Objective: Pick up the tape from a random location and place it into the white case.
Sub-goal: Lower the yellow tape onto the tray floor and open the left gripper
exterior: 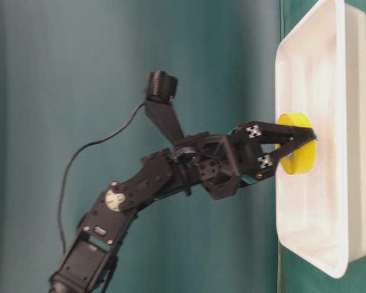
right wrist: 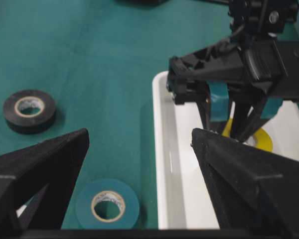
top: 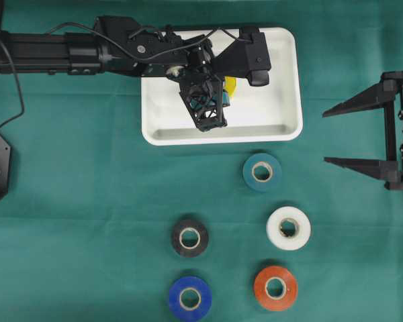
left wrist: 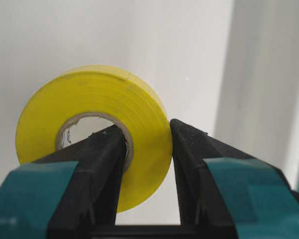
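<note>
The yellow tape (top: 230,86) shows in the overhead view only as a sliver beside the left hand (top: 218,94), which reaches over the white case (top: 282,114); the right hand (top: 352,134) waits well apart at the bench edge, fingers spread and empty, so the left arm alone is placed to finish. The table-level view shows the roll pinched between the left hand's fingertips (exterior: 305,137) and lying inside the case's rim, its flat face turned toward the case floor; whether it touches that floor I cannot tell. In the left wrist view one finger (left wrist: 107,149) passes through the roll's core and the other presses the outer wall, clamped tight, with white case surface directly beyond. The right wrist view confirms the tape sits over the case interior, so what remains is likely just opening the fingers.
</note>
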Robot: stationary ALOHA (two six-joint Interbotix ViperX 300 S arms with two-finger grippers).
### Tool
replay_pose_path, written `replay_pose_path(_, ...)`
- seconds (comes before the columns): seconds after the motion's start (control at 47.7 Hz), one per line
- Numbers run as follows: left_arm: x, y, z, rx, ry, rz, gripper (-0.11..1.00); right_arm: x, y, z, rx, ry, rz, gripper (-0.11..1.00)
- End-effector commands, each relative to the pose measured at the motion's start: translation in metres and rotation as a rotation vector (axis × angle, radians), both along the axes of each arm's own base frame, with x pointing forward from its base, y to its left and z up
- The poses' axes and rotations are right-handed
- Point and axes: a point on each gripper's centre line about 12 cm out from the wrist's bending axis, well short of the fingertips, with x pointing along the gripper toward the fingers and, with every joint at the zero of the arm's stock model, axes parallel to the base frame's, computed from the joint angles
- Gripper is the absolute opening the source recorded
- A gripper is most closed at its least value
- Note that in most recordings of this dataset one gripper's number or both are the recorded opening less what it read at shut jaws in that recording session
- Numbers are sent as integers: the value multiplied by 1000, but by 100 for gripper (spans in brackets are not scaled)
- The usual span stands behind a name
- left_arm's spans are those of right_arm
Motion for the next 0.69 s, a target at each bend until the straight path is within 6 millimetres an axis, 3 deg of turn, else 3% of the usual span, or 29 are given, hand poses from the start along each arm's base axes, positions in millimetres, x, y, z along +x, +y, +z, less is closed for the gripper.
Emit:
replay_pose_path(0.0, 3, 9, 6, 11, -37, 17, 22, 3, 0, 7, -4, -20, -1, 92)
replay_pose_path(0.251, 4, 20, -9, 9, -36, 38, 22, 4, 0, 5, -3, -11, -1, 92)
replay_pose_path(0.503, 4, 15, -11, 2, -25, 32, 24, 4, -1, 5, -6, -12, -3, 92)
replay_pose_path(0.566, 4, 15, -11, 1, -24, 32, 36, 4, -1, 5, -6, -9, -3, 92)
replay_pose_path(0.671, 3, 15, -11, 1, -24, 34, 68, 5, -1, 4, -5, -7, -3, 92)
